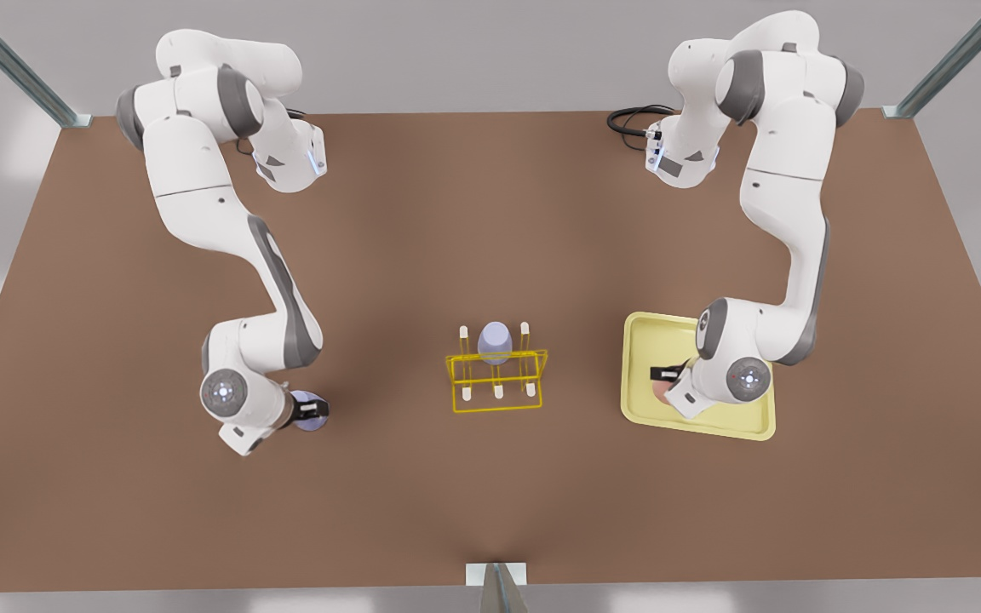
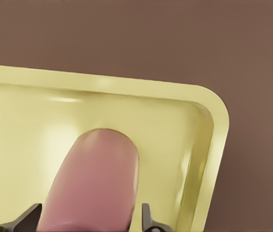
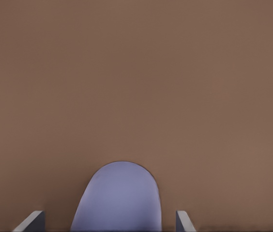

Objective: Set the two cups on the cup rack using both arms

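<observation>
Presently, item one: pink cup [image 2: 95, 181], lying inside the pale yellow tray [image 1: 652, 336] at the front view's right. The left gripper [image 2: 90, 220] sits over it, one finger [image 2: 27, 220] on each flank of the cup with a sliver of gap showing on both sides; the fingers are spread just wider than the cup and grip nothing yet. In the left wrist view the cup's long axis runs straight out from between the fingers, closed end pointing away toward the tray's rounded corner.

Item two: lavender-blue cup [image 3: 119, 198], resting on the bare brown worktop [image 1: 490, 494] at the front view's left. The right gripper [image 3: 110, 227] brackets it likewise, its fingers [image 3: 32, 222] standing well clear of the cup's sides, open, holding nothing. Here too the cup's axis points directly away from the fingers.

Item three: yellow cup rack [image 1: 497, 375], mid-worktop, between the two arms. A third, paler cup [image 1: 495, 340] already sits on its middle rear peg. From the rack, the pink cup lies at about 3 o'clock in the front view, the lavender-blue cup at about 9 o'clock.

Judgement: each cup is centred in its own arm's grasp, so closing comes next, then a carry inward to the free pegs; the left arm's cup must first clear the tray wall.
</observation>
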